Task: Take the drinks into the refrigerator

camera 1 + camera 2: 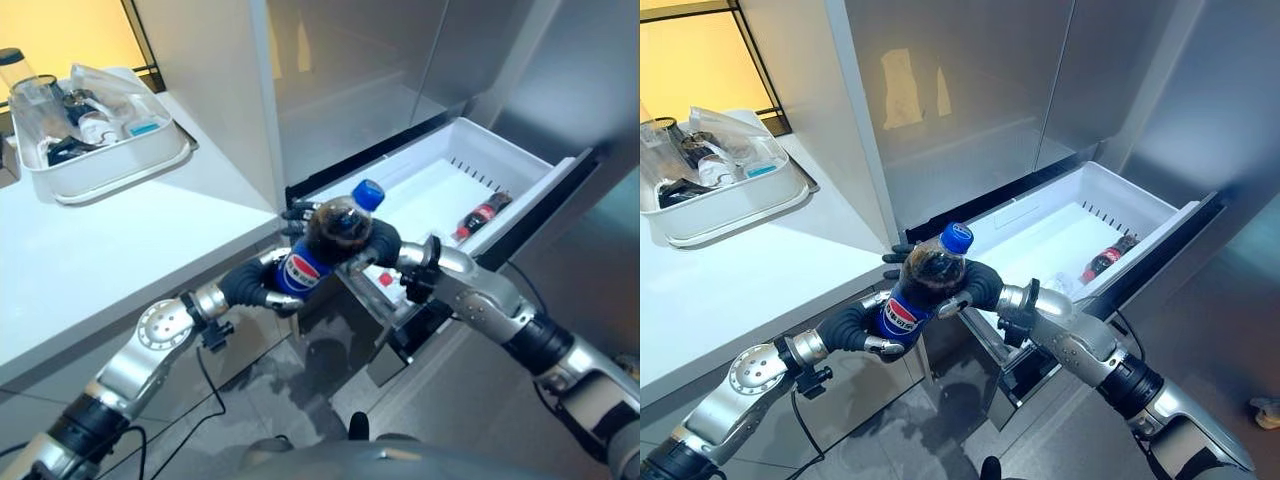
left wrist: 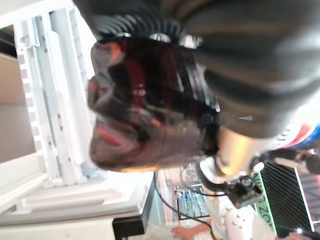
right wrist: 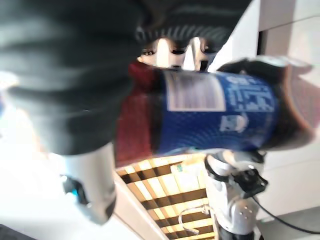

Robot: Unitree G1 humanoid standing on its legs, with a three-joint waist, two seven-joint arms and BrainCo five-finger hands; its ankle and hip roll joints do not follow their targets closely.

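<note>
1. Centre of the head views, and it's a two-handed affair: the cola bottle [image 1: 325, 248], blue cap and blue label, is held in the air by the left hand, with the right open around it, just in front of the open refrigerator drawer [image 1: 520, 165].

2. The left hand [image 1: 262, 283], coming up from the lower left, has its fingers curled round the lower, labelled half of the bottle. That's a firm wrap, thumb and fingers both on it.

3. The right hand [image 1: 378, 243] comes in from the lower right and is still open around the bottle's dark shoulder, just under the cap. In its own wrist view the fingers [image 3: 170, 50] sit open around the bottle (not yet a proper clasp).

4. Now the relation that matters: the bottle's long axis runs diagonally, base toward the lower left of the frame, cap up and to the right, pointing at the drawer. The white drawer bay lies beyond the cap, up and right.

5. The right hand is the nearer one to the drawer, so to my eye it is better placed to carry the bottle in, with the left letting go once the right has closed.

6. Already in there: a small red-labelled bottle [image 1: 483, 213] lying on its side near the drawer's right wall. There's open white floor to its left for the newcomer.

7. Upper left, on the white counter [image 1: 120, 250], a tray [image 1: 95, 170] of odds and ends sits well apart from the action.
</note>
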